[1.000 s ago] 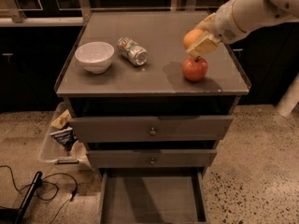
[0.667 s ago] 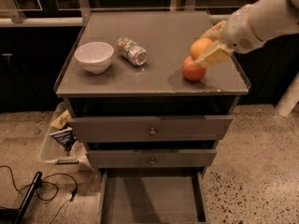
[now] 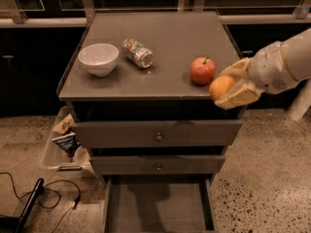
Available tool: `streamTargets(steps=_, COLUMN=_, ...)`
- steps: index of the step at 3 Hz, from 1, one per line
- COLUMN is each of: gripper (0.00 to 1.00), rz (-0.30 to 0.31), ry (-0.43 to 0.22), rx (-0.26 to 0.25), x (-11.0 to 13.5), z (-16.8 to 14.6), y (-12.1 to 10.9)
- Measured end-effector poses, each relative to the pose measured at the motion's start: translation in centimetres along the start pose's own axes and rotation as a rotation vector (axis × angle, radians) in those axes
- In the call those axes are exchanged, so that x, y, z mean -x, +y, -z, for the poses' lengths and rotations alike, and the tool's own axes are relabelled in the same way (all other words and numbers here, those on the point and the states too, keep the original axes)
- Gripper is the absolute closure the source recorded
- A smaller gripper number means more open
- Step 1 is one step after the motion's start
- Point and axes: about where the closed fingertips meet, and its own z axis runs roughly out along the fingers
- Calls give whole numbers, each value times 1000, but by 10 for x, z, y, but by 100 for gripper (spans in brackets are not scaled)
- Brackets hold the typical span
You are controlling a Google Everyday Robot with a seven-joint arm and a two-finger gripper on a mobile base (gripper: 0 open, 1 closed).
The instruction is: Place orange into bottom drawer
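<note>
My gripper [image 3: 228, 87] is shut on the orange [image 3: 221, 87], a small round orange fruit held between its pale fingers [image 3: 239, 97]. It hangs in the air at the front right corner of the cabinet top, just off the edge and right of the red apple [image 3: 202, 70]. The bottom drawer [image 3: 158, 208] is pulled open below, a shallow grey tray with nothing in it. It lies low and to the left of the gripper.
A white bowl [image 3: 98, 58] and a tipped can [image 3: 138, 53] lie on the grey cabinet top [image 3: 160, 38]. Two shut upper drawers with brass knobs [image 3: 158, 136] sit above the open one. A plastic bin [image 3: 62, 144] and cables [image 3: 43, 198] lie on the floor at left.
The gripper has carried the orange from above the apple on the cabinet top forward and down, past the front right edge. The apple has stayed put.
</note>
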Motion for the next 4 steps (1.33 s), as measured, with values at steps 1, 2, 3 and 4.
streamTargets(steps=1, gripper=100, rz=-43, ry=39, rx=60, x=-42, z=-7, y=34)
streamTargets(steps=2, gripper=100, rz=-45, ry=42, rx=58, x=-42, z=-8, y=32)
streamTargets(steps=3, gripper=100, rz=-54, ry=41, rx=62, x=-46, z=-11, y=40)
streamTargets(steps=4, gripper=100, rz=-85, ry=-2, rx=56, x=-64, z=-43, y=81)
